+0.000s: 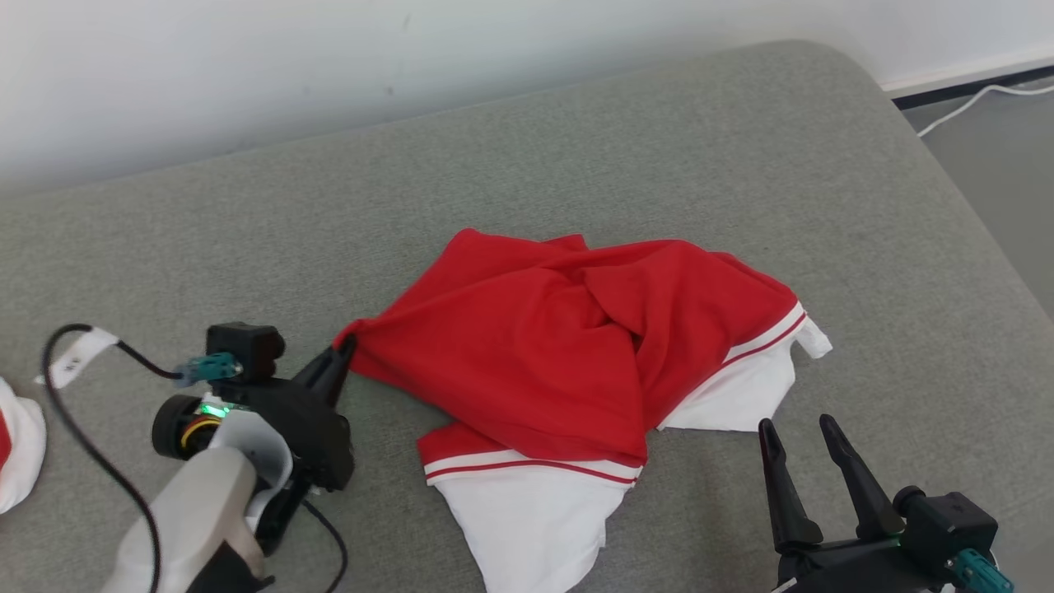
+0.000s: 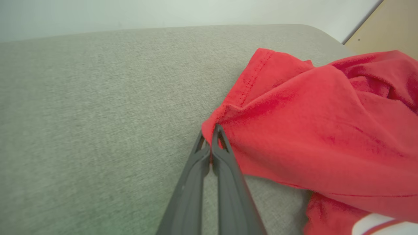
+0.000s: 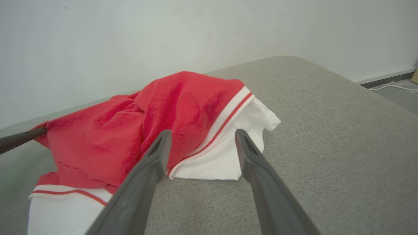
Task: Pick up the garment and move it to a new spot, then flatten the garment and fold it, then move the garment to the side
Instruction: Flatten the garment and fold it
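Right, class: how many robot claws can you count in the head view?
2. The left claw is at lower left, shut on a red corner of the garment; the right claw is at lower right, open, near its white part.

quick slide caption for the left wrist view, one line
The left gripper pinched shut on a corner of the crumpled red garment, which lies on the grey cushion.
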Robot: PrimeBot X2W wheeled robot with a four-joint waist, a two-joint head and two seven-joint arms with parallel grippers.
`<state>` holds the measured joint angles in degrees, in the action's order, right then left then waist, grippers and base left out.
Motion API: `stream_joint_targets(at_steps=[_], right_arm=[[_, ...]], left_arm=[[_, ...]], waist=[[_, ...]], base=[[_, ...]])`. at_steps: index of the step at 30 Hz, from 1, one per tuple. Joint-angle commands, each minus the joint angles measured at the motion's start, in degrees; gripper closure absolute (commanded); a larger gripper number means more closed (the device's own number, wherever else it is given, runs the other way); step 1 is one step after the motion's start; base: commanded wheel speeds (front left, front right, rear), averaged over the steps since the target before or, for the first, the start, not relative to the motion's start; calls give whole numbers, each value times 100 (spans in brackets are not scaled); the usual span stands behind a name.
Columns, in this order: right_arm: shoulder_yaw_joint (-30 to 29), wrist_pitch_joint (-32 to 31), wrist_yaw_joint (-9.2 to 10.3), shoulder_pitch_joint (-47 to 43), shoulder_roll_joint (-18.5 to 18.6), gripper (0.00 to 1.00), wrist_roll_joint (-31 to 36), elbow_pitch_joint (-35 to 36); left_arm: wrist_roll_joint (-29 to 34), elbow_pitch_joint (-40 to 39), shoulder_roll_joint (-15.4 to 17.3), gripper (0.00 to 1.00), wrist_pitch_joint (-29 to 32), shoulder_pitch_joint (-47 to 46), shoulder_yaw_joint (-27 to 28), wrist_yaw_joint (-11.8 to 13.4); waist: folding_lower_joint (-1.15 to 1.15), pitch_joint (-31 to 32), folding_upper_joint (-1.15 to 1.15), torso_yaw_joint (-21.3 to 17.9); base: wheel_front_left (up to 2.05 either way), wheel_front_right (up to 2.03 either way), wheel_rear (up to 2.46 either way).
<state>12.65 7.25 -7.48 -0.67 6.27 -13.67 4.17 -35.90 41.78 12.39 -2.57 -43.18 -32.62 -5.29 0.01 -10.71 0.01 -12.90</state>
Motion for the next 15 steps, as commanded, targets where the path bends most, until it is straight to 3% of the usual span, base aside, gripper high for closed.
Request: stream_joint_targets(at_steps=[1, 8, 15], right_arm=[[-27, 33, -2, -41, -13, 0, -15, 3], [-217, -13, -2, -70, -28, 0, 45, 72], [-381, -94, -2, -29, 46, 0, 48, 90]], left_arm=[[-37, -58, 107, 100, -24, 85, 35, 7], [-90, -1178, 692, 100, -22, 636, 262, 329], [-117, -2495, 1309, 100, 112, 1359, 592, 951]], waist=[[-1, 8, -1, 92], [-1, 11, -1, 442], [-1, -15, -1, 712]], base=[[0, 0, 0], [0, 0, 0], [0, 0, 0]])
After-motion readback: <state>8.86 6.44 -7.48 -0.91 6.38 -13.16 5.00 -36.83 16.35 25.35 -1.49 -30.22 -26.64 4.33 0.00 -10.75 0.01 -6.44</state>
